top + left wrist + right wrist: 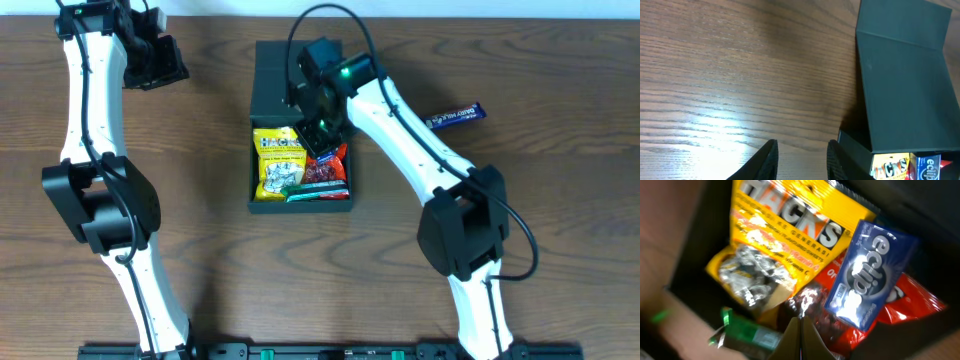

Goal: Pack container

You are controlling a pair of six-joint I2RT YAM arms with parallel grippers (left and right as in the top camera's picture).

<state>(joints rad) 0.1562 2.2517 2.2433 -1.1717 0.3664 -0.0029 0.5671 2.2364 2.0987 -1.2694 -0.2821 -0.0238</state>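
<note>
Yellow Hacks bag (785,240), blue Eclipse pack (870,275) inside dark container (272,75).

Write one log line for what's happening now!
right gripper shut over container | left gripper open, empty, aside | Hacks bag inside | blue bar outside

The left arm (88,100) rises from its base at the table's (220,250) near edge, bends at a dark elbow joint over the left side and stretches toward the far-left corner. Its left gripper (155,62) hangs near the far edge, jaws a little apart, with nothing between the 2 dark fingers (767,160). The right arm (410,135) starts at the near edge on the right, folds at its black elbow and slants back toward the middle of the table. The right gripper (318,128) points downward there, a green light glowing on its wrist, its 2 fingertips (810,340) pressed together, holding nothing.
</note>
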